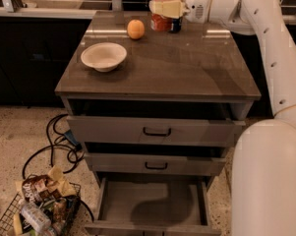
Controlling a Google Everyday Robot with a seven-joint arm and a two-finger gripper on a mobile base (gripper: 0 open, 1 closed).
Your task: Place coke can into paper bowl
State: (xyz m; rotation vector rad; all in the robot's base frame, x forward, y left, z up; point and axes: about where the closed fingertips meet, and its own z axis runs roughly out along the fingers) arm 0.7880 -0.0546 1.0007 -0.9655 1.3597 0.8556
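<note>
- A basket point(34, 210) of rubbish sits on the floor, low on the left.
- The bowl point(103, 56) stands open side up on the left part of the cabinet point(187, 73) top. Nothing is in it.
- An orange point(135, 29) lies behind the bowl, between the bowl and the can.
- The can point(162, 22) is upright above the back of the top, well apart from the bowl. It is lifted well clear of the top.
- The gripper point(167, 7) reaches in from the right and is closed around the can's middle.
- So the bowl lies to the left of the gripper and nearer the front. The can likely has to pass over or beside the orange, then go down, kept upright.
</note>
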